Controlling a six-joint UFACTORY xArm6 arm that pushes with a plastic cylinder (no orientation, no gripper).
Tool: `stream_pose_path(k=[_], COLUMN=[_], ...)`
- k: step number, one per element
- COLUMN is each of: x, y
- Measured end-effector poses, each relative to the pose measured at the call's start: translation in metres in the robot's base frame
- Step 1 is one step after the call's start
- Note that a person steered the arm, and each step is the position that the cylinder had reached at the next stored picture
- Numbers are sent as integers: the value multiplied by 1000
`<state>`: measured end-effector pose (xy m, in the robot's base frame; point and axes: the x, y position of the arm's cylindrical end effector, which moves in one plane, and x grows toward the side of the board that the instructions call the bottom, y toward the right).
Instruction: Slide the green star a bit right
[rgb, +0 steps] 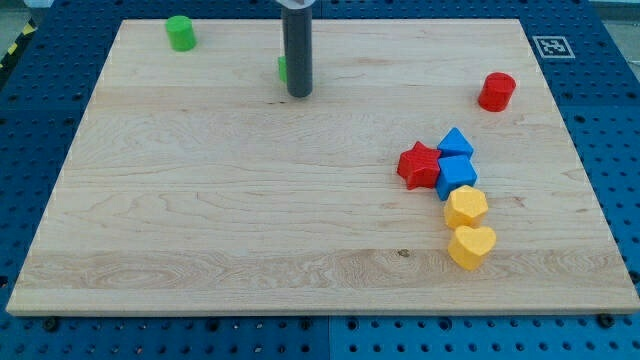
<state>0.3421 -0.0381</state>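
My tip (299, 94) rests on the wooden board (200, 200) near the view's top, left of centre. A green block (283, 68) shows only as a sliver at the rod's left edge. The rod hides most of it, so its shape cannot be made out. The tip sits just right of this sliver and a little below it, touching or nearly touching it. A green cylinder (181, 33) stands at the view's top left, well apart from the rod.
A red cylinder (496, 91) stands at the view's right. A cluster lies at the lower right: a red star (419, 165), two blue blocks (456, 143) (457, 175), a yellow hexagon (466, 207) and a yellow heart (471, 246).
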Motion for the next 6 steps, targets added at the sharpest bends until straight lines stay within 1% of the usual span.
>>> stream_pose_path(k=[2,3,5,6], x=[-6,-20,-24,-15], y=[-33,-38,-23,-14])
